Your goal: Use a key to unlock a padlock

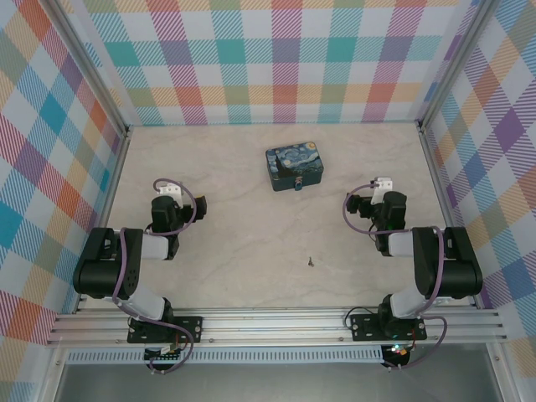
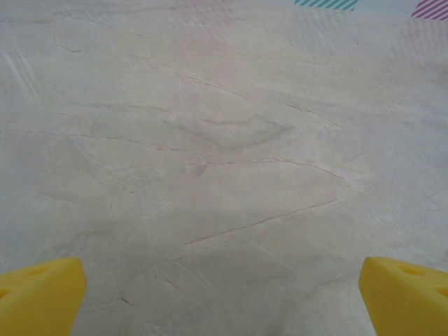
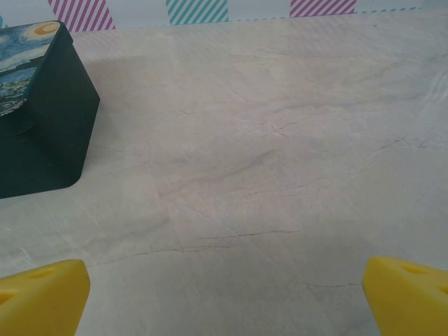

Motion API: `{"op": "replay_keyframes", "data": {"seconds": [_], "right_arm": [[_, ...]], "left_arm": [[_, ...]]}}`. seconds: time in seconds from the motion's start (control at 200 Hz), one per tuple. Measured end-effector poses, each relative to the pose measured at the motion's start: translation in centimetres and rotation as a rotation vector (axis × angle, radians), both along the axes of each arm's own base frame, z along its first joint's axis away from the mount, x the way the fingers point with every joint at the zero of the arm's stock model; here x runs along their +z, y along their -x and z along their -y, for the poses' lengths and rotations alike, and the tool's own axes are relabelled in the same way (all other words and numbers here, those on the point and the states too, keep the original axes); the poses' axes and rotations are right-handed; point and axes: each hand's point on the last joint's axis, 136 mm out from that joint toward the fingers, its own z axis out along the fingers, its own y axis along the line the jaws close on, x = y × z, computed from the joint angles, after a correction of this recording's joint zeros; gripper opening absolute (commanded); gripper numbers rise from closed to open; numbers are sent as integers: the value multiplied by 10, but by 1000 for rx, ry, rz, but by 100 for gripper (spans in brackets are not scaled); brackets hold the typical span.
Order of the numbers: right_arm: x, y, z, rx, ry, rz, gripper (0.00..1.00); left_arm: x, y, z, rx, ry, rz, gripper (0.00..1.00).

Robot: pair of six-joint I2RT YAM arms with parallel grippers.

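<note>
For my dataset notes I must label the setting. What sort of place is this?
Probably a robot test cell in a lab: checked panels wall in a marble-look table, and the left arm and right arm are bolted to an aluminium rail.

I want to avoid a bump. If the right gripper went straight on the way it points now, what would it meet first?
Probably bare table; the right gripper stands open, and the tin lies left of its line. Depth is unclear.
</note>
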Motion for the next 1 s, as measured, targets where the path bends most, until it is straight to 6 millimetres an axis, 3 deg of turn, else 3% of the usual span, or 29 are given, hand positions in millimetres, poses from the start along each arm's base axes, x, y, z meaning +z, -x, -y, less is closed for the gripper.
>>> {"op": "replay_keyframes", "data": {"seconds": [0.25,0.345,0.41,0.52,0.585,0.66,0.725,0.855,1.0], "right_arm": [[0,1,0,-3,-3,-4,100],[12,6,2,-17,-9,-4,100],[29,11,3,-26,-22,7,100],[60,13,-1,-24,-69,15,100],[72,14,-4,-16,-102,-6,100],[79,17,-10,-3,-153,-50,100],[79,21,-17,14,-209,-97,100],[76,29,-31,44,-324,-194,100],[74,25,-48,79,-429,-280,100]], "left_arm": [[0,0,-1,5,-2,-3,100],[4,6,-6,31,-9,-26,100],[20,8,-11,67,-6,-24,100],[70,4,-17,122,39,48,100],[96,5,-17,141,98,93,100],[111,8,-13,144,174,104,100],[112,9,-7,139,248,78,100],[94,10,13,106,382,-27,100],[72,1,56,22,477,-180,99]]}}
